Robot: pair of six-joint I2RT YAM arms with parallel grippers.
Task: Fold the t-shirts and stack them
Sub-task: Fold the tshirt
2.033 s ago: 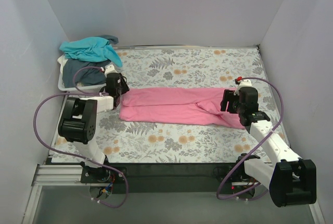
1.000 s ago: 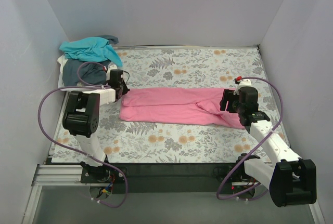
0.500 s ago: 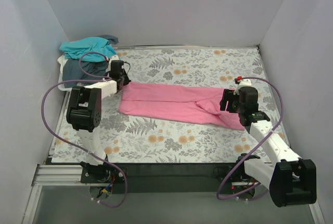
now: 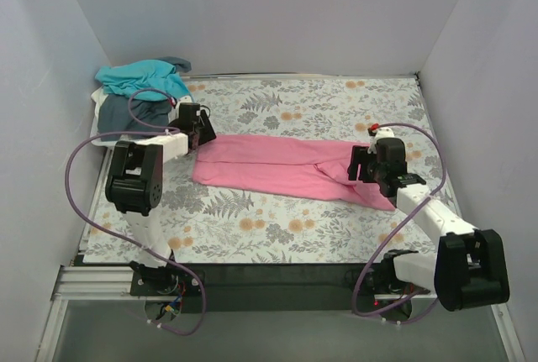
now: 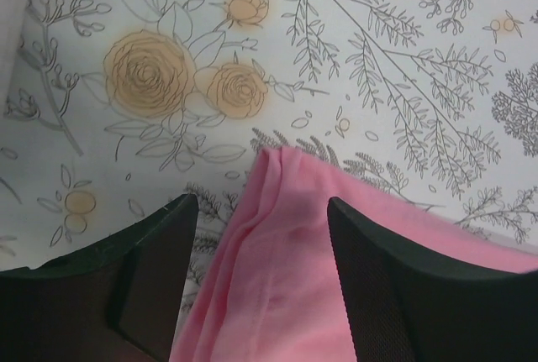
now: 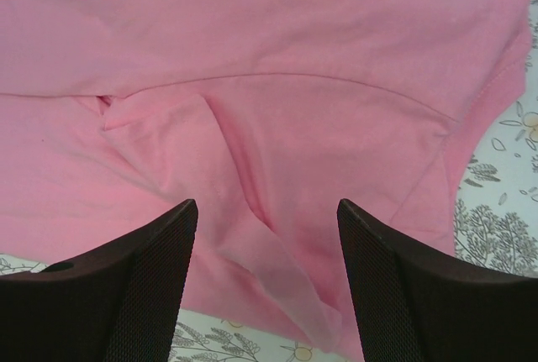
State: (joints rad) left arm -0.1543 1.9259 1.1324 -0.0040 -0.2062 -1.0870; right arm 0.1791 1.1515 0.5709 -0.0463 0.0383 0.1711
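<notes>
left claw and right claw gape over pink t-shirt ends.

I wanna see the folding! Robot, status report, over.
Both grippers open: left gripper at corner of pink t-shirt, right gripper over its other end. Shirt lying on table, not stacked. Nothing blocking.

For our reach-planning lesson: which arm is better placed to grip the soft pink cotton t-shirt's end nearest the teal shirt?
Left. The left arm holds open jaws astride that corner of the soft pink cotton t-shirt; the right arm hangs over the opposite end.
</notes>
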